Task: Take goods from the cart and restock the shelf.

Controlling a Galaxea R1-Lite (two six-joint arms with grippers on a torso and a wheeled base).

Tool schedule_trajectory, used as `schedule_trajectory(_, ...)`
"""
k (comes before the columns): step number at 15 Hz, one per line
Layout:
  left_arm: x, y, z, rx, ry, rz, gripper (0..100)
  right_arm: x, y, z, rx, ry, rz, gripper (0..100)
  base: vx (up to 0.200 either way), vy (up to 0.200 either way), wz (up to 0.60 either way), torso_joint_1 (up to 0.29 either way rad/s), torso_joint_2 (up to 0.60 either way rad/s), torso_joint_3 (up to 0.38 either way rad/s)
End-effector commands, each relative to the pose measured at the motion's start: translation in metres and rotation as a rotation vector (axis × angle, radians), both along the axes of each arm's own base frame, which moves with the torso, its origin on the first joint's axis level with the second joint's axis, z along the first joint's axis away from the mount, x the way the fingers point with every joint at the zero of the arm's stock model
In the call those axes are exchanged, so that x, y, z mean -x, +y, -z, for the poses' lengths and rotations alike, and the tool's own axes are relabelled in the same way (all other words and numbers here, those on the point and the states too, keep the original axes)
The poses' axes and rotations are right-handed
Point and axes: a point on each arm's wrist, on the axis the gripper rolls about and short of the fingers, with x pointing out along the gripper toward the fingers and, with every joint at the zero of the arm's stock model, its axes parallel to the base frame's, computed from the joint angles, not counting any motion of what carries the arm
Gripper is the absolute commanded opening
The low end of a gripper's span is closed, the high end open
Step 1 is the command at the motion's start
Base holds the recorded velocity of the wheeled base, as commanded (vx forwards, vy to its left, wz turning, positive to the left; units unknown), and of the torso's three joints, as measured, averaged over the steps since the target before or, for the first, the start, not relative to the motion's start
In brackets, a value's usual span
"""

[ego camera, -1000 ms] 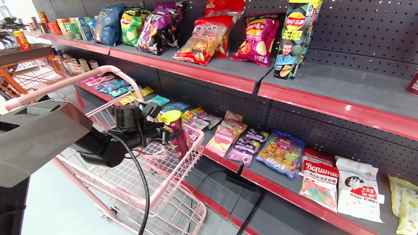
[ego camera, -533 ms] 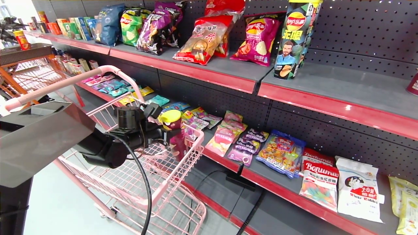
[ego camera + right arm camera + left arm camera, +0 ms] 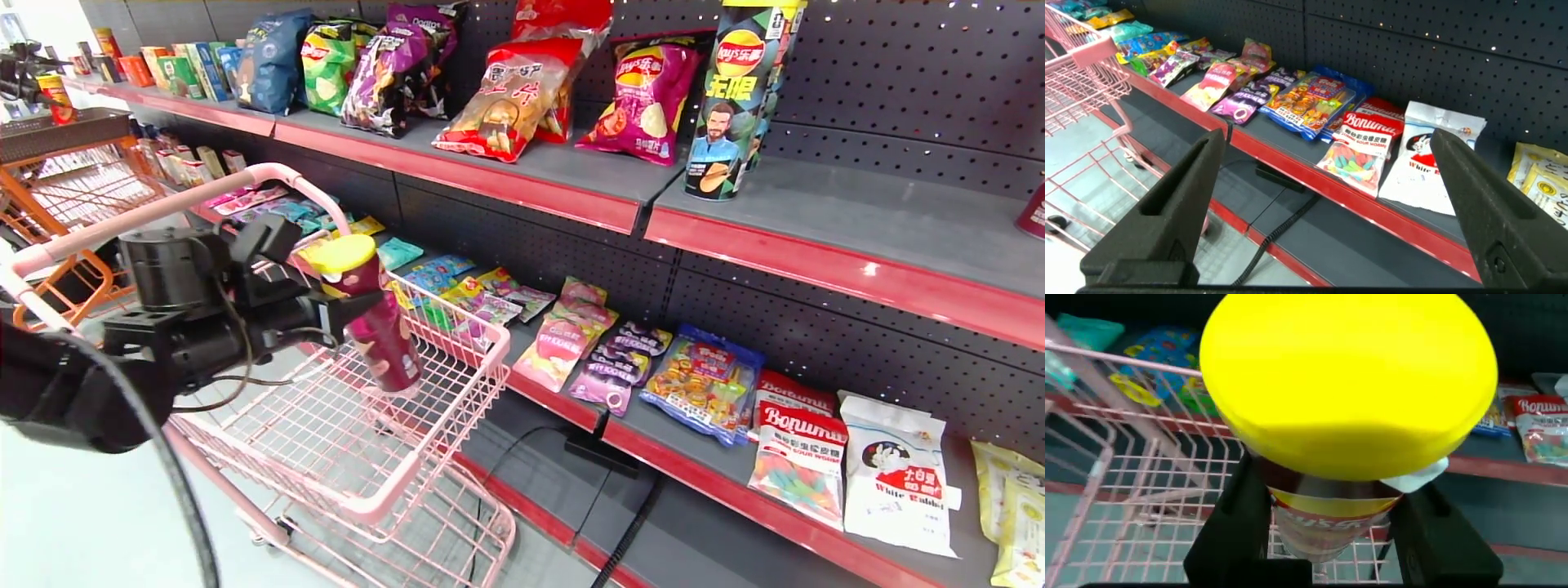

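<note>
One held can (image 3: pixel 380 343), one pink cart (image 3: pixel 441 425)
Left end effector (image 3: pixel 347 300) pinches the yellow-lidded can near the cart's shelf-side rim; right end effector (image 3: pixel 1327 139) spread.

What I'm driving: black all over.
My left hand (image 3: pixel 326 282) has a round wrist cylinder (image 3: pixel 167 257) and thin looping cables (image 3: pixel 245 380); my right hand (image 3: pixel 1327 143) has two dark wedge fingers (image 3: pixel 1167 220).

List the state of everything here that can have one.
chip can: lid on, tilted, held over the cart.
left gripper: fingers shut on chip can.
right gripper: fingers open, holding nothing.
cart: standing beside the lower shelf.
tall can: upright on the upper shelf.
</note>
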Motion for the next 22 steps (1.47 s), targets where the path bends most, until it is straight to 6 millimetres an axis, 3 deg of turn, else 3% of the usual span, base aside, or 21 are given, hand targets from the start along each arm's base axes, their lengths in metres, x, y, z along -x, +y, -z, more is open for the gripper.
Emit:
schedule_trajectory(1, 0.095, 0.031, -0.075, 0.011, -0.18, -0.105, 0, 0.0, 0.0, 0.0, 0.0, -0.001, 0.0, 100, 0.0, 0.0, 0.0, 0.0, 0.0, 0.0)
schedule_trajectory(2, 0.123, 0.033, -0.088, 0.01, -0.177, -0.114, 0, 0.0, 0.0, 0.0, 0.0, -0.001, 0.0, 100, 0.0, 0.0, 0.0, 0.0, 0.0, 0.0)
schedule_trajectory(3, 0.137, 0.033, -0.093, 0.01, -0.177, -0.114, 0, 0.0, 0.0, 0.0, 0.0, 0.001, 0.0, 100, 0.0, 0.0, 0.0, 0.0, 0.0, 0.0)
schedule_trajectory(4, 0.179, 0.032, -0.106, 0.011, -0.187, -0.107, 0, 0.0, 0.0, 0.0, 0.0, -0.001, 0.0, 100, 0.0, 0.0, 0.0, 0.0, 0.0, 0.0)
schedule_trajectory(5, 0.201, 0.032, -0.11, 0.013, -0.218, -0.105, 0, 0.0, 0.0, 0.0, 0.0, -0.001, 0.0, 100, 0.0, 0.0, 0.0, 0.0, 0.0, 0.0)
schedule_trajectory(7, 0.24, 0.032, -0.107, 0.014, -0.25, -0.105, 0, 0.0, 0.0, 0.0, -0.002, -0.001, 0.0, 100, 0.0, 0.0, 0.0, 0.0, 0.0, 0.0)
schedule_trajectory(9, 0.264, 0.032, -0.089, 0.011, -0.226, -0.106, 0, 0.0, 0.0, 0.0, 0.0, -0.001, 0.0, 100, 0.0, 0.0, 0.0, 0.0, 0.0, 0.0)
schedule_trajectory(13, 0.279, 0.033, -0.075, 0.005, -0.236, -0.152, 0, 0.0, 0.0, 0.0, 0.0, -0.001, 0.0, 100, 0.0, 0.0, 0.0, 0.026, -0.09, -0.065)
schedule_trajectory(16, 0.28, 0.035, -0.074, -0.006, -0.238, -0.258, 0, 0.0, 0.0, 0.0, -0.002, -0.001, 0.0, 100, 0.0, 0.0, 0.0, 0.131, -0.45, -0.297)
schedule_trajectory(22, 0.292, 0.035, -0.075, -0.003, -0.269, -0.25, 0, 0.0, 0.0, 0.0, -0.002, -0.001, 0.0, 100, 0.0, 0.0, 0.0, 0.195, -0.53, -0.347)
